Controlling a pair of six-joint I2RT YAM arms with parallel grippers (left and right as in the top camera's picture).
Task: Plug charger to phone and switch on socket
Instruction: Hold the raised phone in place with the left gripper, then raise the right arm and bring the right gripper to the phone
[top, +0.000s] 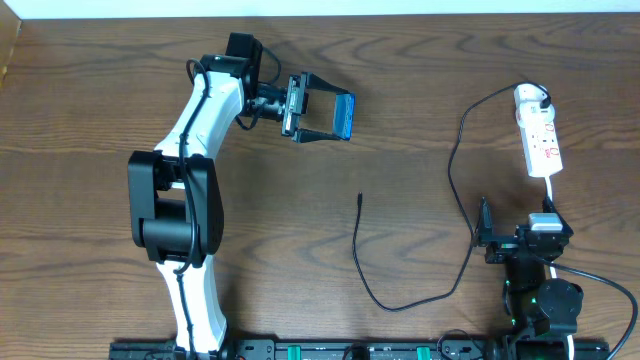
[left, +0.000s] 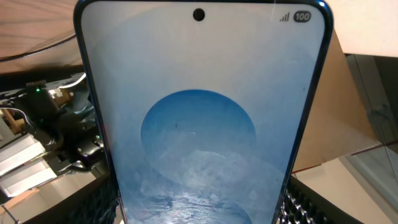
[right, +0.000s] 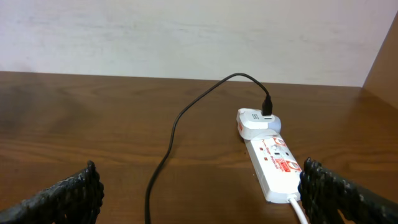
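My left gripper (top: 333, 111) is shut on the phone (top: 344, 115) and holds it above the table's far middle. In the left wrist view the blue screen of the phone (left: 199, 124) fills the frame, with a finger (left: 308, 205) against each long edge. The charger (top: 366, 270) is a thin black cable looping over the table. Its free tip (top: 360, 197) lies bare at the centre, and the other end enters a white adapter (right: 255, 121) on the socket (top: 541, 138). My right gripper (top: 517, 218) stands open just short of the socket (right: 277, 165), nothing between its fingers (right: 62, 199).
The charger cable (right: 177, 130) runs across the wood beside the right gripper's fingers. A white lead leaves the socket's near end toward the right arm base (top: 545, 300). The left arm (top: 185, 190) stretches over the table's left half.
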